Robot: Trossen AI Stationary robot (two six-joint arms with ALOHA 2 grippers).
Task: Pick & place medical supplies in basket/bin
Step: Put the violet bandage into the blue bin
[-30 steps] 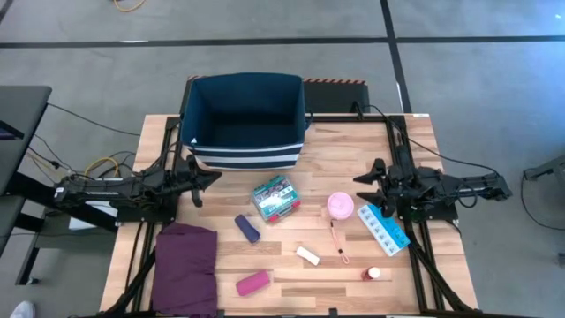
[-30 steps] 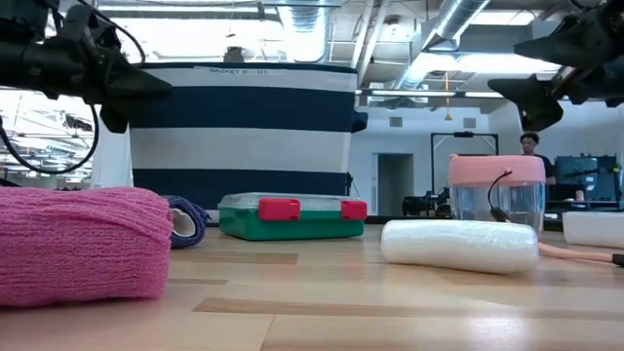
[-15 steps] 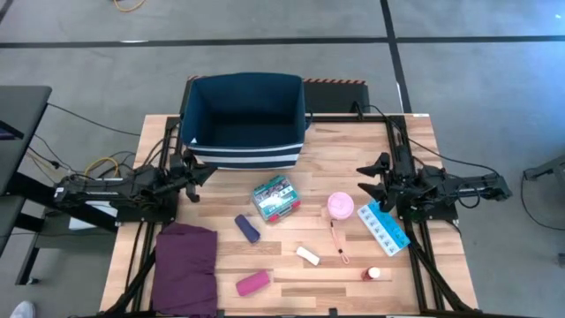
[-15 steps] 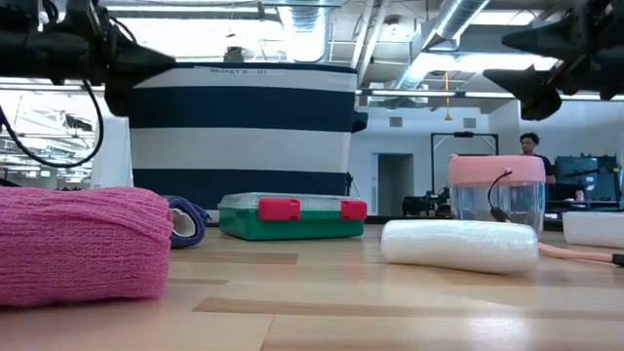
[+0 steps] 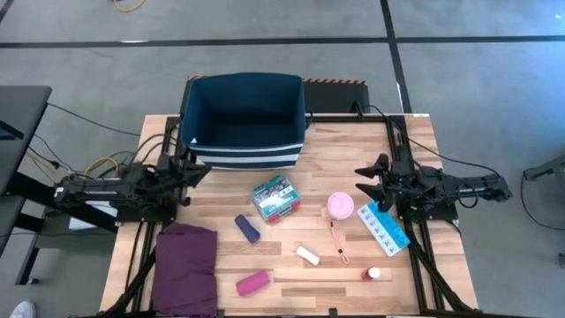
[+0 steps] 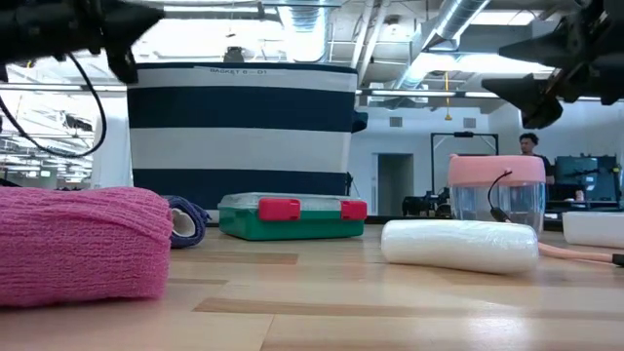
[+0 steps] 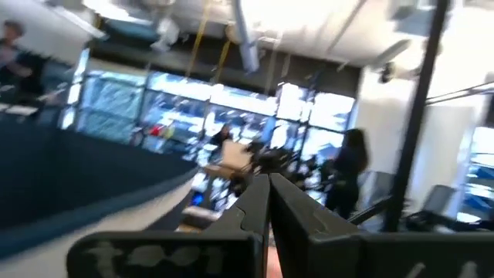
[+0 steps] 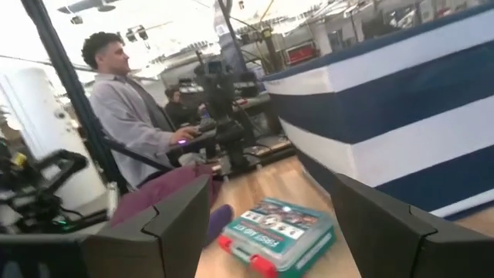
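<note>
**Nothing picked yet: every supply still lies on the wood, both arms raised**

The navy fabric bin [image 5: 244, 121] with white stripes along its base sits at the far edge of the wooden table [image 5: 415, 141], left of centre, and looks empty. All the supplies lie on the boards in front of it, so the task seems to be at its start, with the first pick to be chosen.

The right gripper [image 5: 366, 177] hovers off the table near the right edge, fingers spread wide with nothing between them. It sits just beside the pink-lidded clear tub [image 5: 341, 206] and the blue-and-white pill strip [image 5: 384, 229], the likeliest first targets. The next move calls for a descent over one of them, then a carry to the bin's open top.

The left gripper [image 5: 196, 173] is near the left edge, just in front of the bin's near left corner; its fingers are pressed together and empty.

- Green case with red latches and clear lid [image 5: 274, 197]: rigid, boxy, mid-table.
- Purple roll [image 5: 247, 228] and magenta roll [image 5: 252, 283]: soft, woven crepe, cylindrical.
- White tube [image 5: 307, 256]: smooth and rounded.
- Small bottle [image 5: 373, 274]: near the front right.

A folded purple cloth [image 5: 186, 268] covers the front left corner.
</note>
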